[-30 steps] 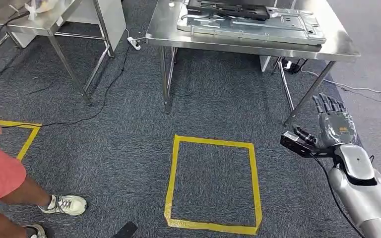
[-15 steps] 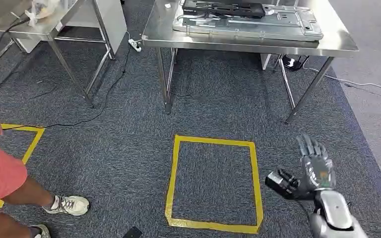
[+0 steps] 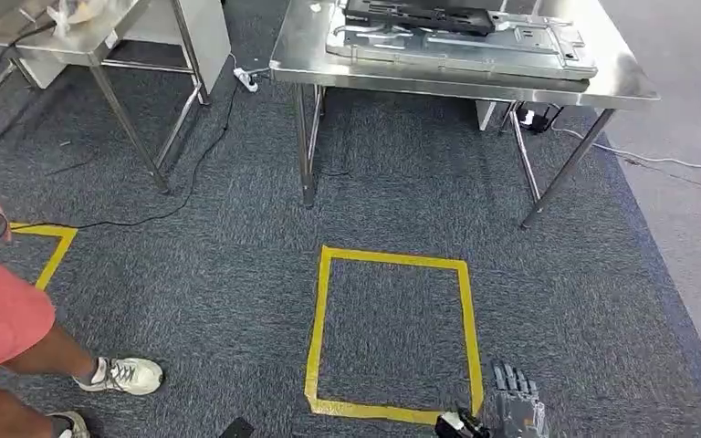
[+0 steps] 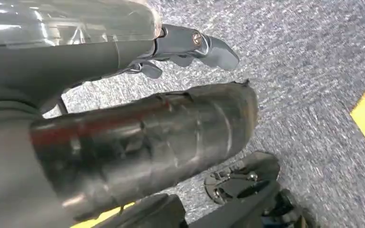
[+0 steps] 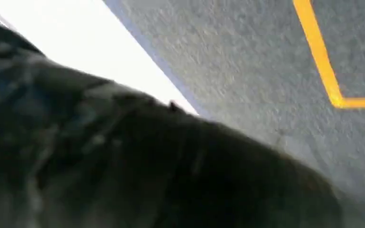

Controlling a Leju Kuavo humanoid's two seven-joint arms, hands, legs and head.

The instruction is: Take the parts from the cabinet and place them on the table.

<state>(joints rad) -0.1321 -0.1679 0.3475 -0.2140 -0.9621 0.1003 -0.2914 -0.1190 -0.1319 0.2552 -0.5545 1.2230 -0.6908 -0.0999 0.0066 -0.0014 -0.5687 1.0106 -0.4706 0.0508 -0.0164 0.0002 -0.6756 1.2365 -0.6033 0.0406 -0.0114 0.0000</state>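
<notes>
My right hand (image 3: 514, 408) hangs low at the bottom edge of the head view, just past the near right corner of the yellow tape square (image 3: 391, 338) on the carpet. Its fingers point up and apart, and something dark sits against its thumb side, but I cannot tell whether it grips that or what it is. My left hand (image 4: 197, 45) hangs over the carpet; whether it holds anything I cannot tell. On the steel table (image 3: 456, 87) ahead, well apart from me, a long black part (image 3: 417, 14) lies on a large grey panel (image 3: 461, 44). I judge that part delivered; no cabinet is visible, so any remaining parts are uncertain.
</notes>
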